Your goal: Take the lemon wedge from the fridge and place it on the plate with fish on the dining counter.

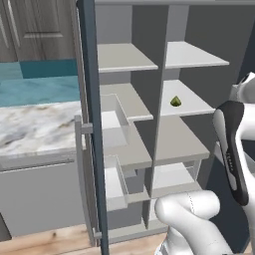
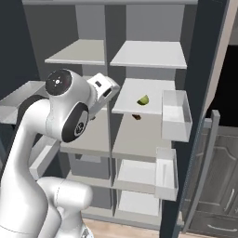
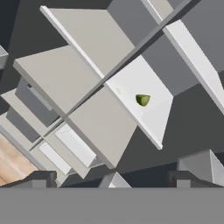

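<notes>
The pincer [image 3: 111,177] is released, its jaws spread wide with nothing between them, hanging in front of the open fridge [image 1: 89,124]. The lemon wedge [image 3: 142,100] lies alone on a pale shelf [image 3: 151,118] ahead of the pincer, well apart from its tips.

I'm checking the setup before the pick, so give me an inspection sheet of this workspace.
Surface: pale shelf inside the open fridge.
Job's things: lemon wedge lies alone on that shelf, right column.
Clutter: small brown item on the shelf below the wedge; empty door bins.
Gripper: open, short of the shelves, aimed at the wedge.
Cables: nothing seen.
Surroundings: marble counter left of the fridge, grey cupboards behind it, wood floor.
</notes>
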